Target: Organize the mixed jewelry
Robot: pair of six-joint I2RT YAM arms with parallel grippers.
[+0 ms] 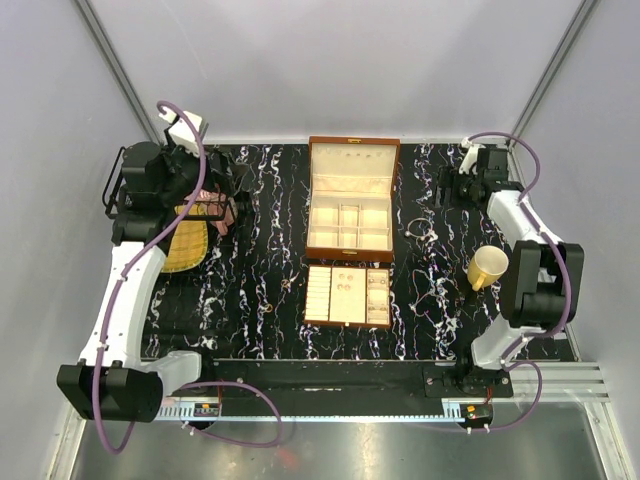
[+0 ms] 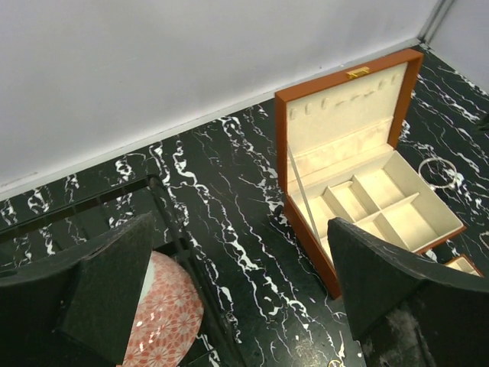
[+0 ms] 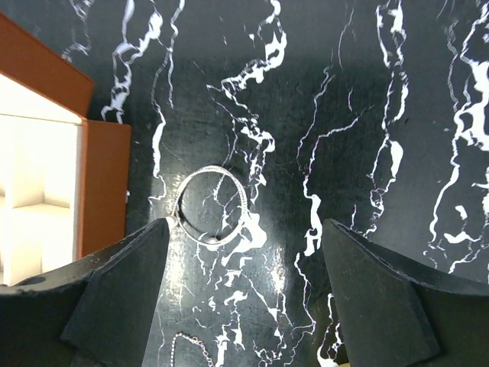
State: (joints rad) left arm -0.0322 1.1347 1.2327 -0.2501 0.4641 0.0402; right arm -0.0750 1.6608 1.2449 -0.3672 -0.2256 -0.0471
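Note:
The mixed jewelry lies scattered on the black marble table. A pale bangle loop [image 3: 212,205] rests just right of the open brown box [image 1: 350,200], also visible in the left wrist view as the bangle [image 2: 438,172]. The end of a fine chain [image 3: 187,348] lies nearer to me, and more chains [image 1: 430,285] sit left of the yellow cup. A small ring [image 1: 287,283] lies left of the tray insert [image 1: 347,295]. My right gripper [image 3: 244,298] hangs open over the marble, the bangle just beyond its left fingertip. My left gripper [image 2: 244,306] is open and holds nothing, left of the box [image 2: 359,176].
A yellow cup [image 1: 487,267] stands at the right beside my right arm. A red-patterned bowl [image 2: 164,317] sits in a black wire rack [image 2: 176,237] under my left gripper. A yellowish woven piece [image 1: 188,243] lies at the left.

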